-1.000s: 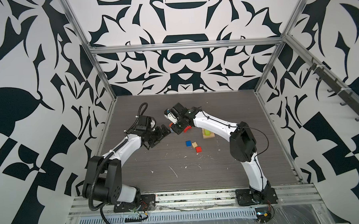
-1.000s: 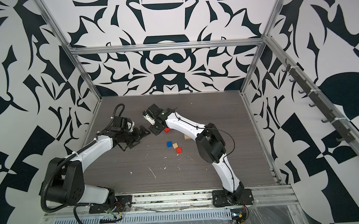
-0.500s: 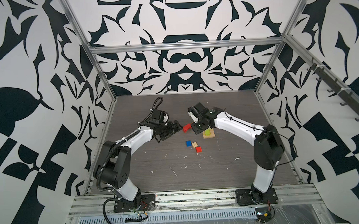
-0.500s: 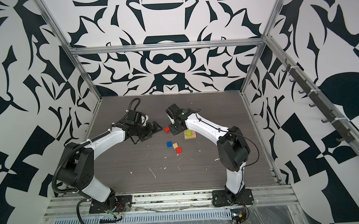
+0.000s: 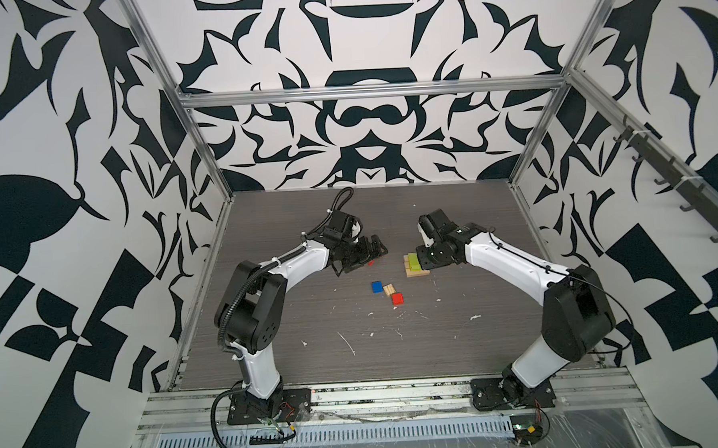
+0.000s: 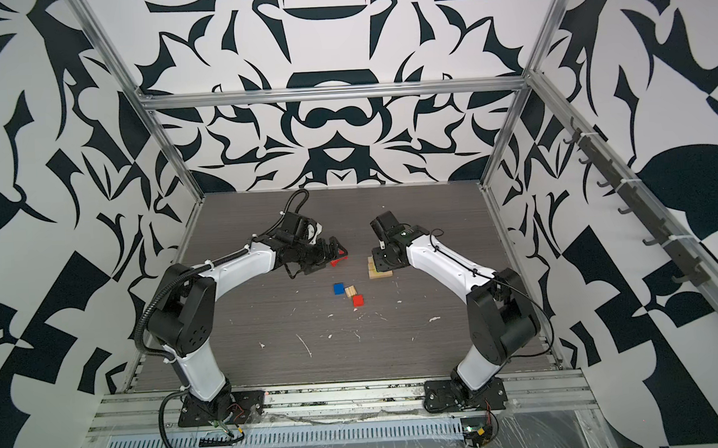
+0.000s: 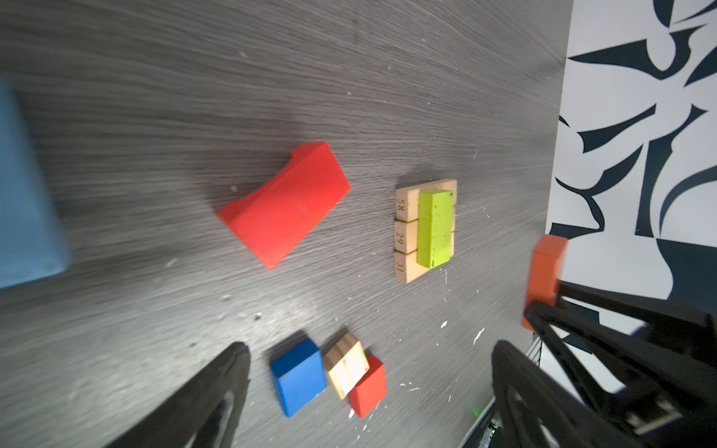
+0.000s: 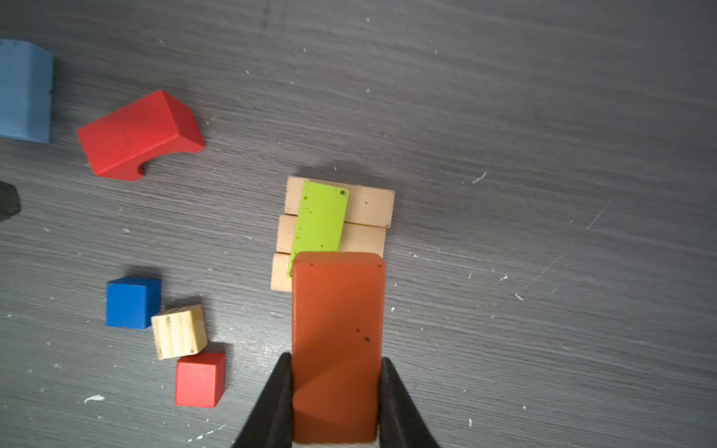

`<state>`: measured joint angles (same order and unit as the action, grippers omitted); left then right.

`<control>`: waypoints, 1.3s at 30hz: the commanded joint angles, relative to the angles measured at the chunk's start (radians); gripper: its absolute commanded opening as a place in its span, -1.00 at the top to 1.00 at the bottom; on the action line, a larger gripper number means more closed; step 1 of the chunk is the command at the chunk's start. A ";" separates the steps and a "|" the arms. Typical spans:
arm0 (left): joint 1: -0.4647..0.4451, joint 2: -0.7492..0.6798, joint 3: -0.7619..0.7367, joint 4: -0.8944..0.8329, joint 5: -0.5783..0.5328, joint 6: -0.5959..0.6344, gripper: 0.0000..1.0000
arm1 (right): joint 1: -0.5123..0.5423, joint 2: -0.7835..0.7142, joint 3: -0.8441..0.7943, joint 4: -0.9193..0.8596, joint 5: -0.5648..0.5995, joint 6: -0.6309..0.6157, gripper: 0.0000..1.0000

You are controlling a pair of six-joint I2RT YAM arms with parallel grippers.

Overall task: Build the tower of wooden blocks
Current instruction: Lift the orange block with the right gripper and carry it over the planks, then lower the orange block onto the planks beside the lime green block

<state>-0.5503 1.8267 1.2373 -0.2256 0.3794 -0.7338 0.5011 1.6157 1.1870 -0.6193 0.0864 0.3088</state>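
**Top views.** You will note that the right gripper (image 5: 422, 265) has come back from near the middle of the table (image 5: 458, 354), where it stood a second ago. It now hangs over the tower (image 5: 417, 272), which sits just right of centre. Its jaws are hidden under the wrist here. The left gripper (image 5: 373, 252) has advanced to 9 o'clock of the tower and is spread wide and empty over the red arch (image 6: 339, 261). The blue cube (image 5: 377, 287), tan cube (image 5: 389, 290) and red cube (image 5: 398, 299) lie in a touching row at 7 o'clock of the tower, unmoved.

**Left wrist view.** The tower so far is a base (image 7: 403, 232) of three tan planks side by side. One lime plank (image 7: 435, 229) lies across them, toward one edge. The red arch lies flat, apart from the base. The left fingers (image 7: 221, 388) stand far apart with nothing between them. The orange plank (image 7: 545, 267) shows blurred beyond the base.

**Right wrist view.** The right jaws are closed on the long sides of the orange plank. Its free end overlaps the end of the lime plank in this view. Whether it touches cannot be told. A pale blue block (image 8: 23, 89) lies beside the arch.

**Assessment.** The pick appears complete and placement is in hand. You will likely want the orange plank laid beside the lime one. The build is at an early stage.
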 commanded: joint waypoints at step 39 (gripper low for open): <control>-0.035 0.065 0.072 0.008 0.027 -0.020 -0.99 | -0.082 0.128 -0.049 0.195 -0.071 0.104 0.42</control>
<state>-0.5831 1.8698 1.2785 -0.2195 0.3904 -0.7448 0.4248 1.7542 1.1152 -0.4351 0.0185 0.4099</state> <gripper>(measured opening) 0.994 0.305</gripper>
